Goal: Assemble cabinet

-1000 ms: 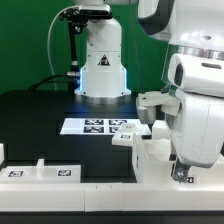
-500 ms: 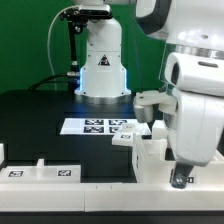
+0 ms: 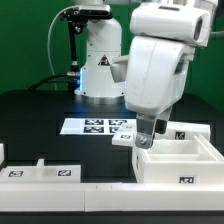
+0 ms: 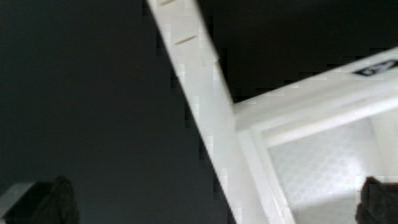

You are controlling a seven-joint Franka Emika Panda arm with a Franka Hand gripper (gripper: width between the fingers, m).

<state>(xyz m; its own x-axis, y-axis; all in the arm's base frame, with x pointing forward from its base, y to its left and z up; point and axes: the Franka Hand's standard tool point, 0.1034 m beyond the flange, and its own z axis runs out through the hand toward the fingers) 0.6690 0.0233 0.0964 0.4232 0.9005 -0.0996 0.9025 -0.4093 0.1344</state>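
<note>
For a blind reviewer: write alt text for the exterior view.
The white arm's tool hangs over the left end of an open white cabinet box at the exterior view's right, on a black table. The marker board lies behind it, and tagged white panels lie at the view's lower left.

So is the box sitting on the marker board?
No, the box stands on the black table, to the exterior view's right of the marker board and apart from it.
</note>
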